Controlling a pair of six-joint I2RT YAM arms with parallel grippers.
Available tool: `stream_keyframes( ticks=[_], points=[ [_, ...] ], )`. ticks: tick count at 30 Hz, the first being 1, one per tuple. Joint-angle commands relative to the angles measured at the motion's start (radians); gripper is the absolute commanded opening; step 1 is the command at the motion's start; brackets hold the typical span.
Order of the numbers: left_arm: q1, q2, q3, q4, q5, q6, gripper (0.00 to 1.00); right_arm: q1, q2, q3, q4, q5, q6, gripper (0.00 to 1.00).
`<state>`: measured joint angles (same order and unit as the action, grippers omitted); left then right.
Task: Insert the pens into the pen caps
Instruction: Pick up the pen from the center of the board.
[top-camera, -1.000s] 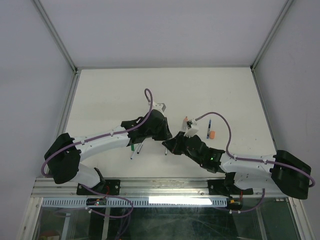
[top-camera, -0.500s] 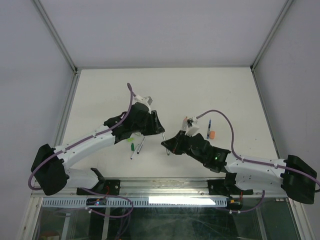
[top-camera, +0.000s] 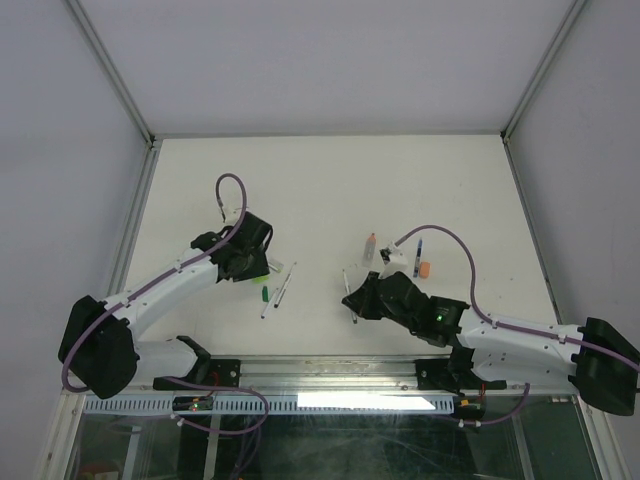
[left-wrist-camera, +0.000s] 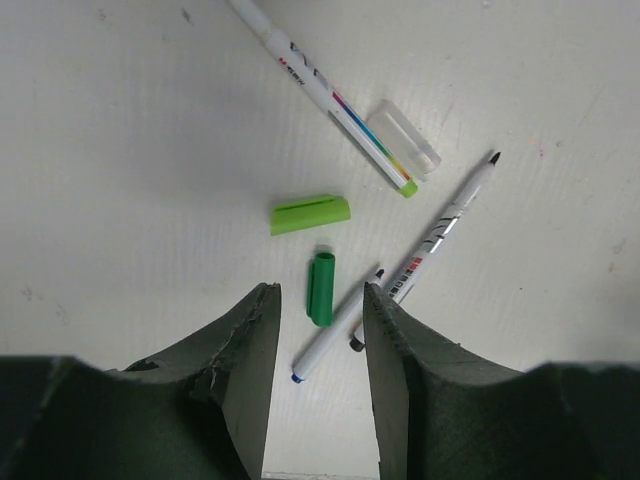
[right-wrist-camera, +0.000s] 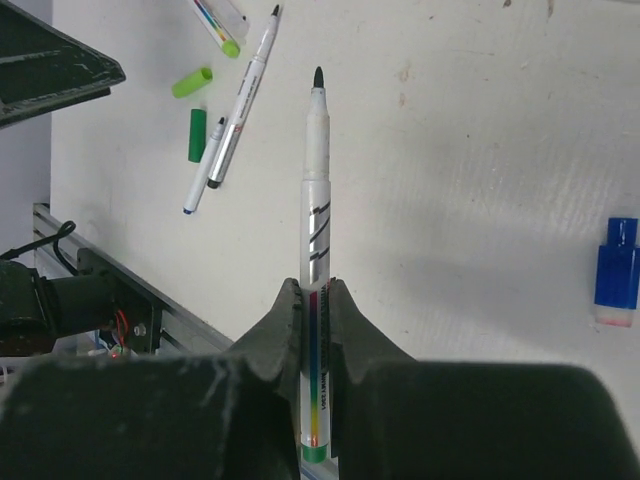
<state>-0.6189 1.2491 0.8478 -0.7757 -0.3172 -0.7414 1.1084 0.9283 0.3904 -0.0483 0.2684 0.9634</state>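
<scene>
Right jaws clamp one pen (right-wrist-camera: 316, 190); left jaws apart, empty, over two green caps (left-wrist-camera: 310, 214), three pens (left-wrist-camera: 440, 228).

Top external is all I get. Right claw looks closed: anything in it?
Observer: Yes. Right claw is shut on a white pen, whose bare black tip points away from the wrist.
Operator: Left claw?
Observer: Left claw is open and empty; a dark green cap lies right ahead of it.
Operator: Any caps I can't make out?
Observer: A clear cap lies beside the green-ended pen, farther out.
</scene>
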Motion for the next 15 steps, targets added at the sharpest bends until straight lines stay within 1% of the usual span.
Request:
stream_keyframes(
  ticks=[1, 6, 10, 15],
  points=[
    [0.013, 0.003, 0.006, -0.019, -0.039, 0.021, 0.40, -0.001, -0.020, 0.020, -0.007, 0.003, -0.025, 0.00],
    [0.023, 0.059, 0.029, -0.020, -0.044, 0.031, 0.40, -0.001, -0.024, 0.016, 0.035, -0.043, -0.080, 0.00],
    [0.038, 0.079, 0.050, -0.020, -0.046, 0.057, 0.40, -0.002, -0.041, 0.007, 0.077, -0.091, -0.179, 0.00],
    [0.056, 0.120, 0.070, -0.023, -0.055, 0.099, 0.40, -0.002, -0.038, 0.037, 0.041, -0.140, -0.277, 0.00]
  ],
)
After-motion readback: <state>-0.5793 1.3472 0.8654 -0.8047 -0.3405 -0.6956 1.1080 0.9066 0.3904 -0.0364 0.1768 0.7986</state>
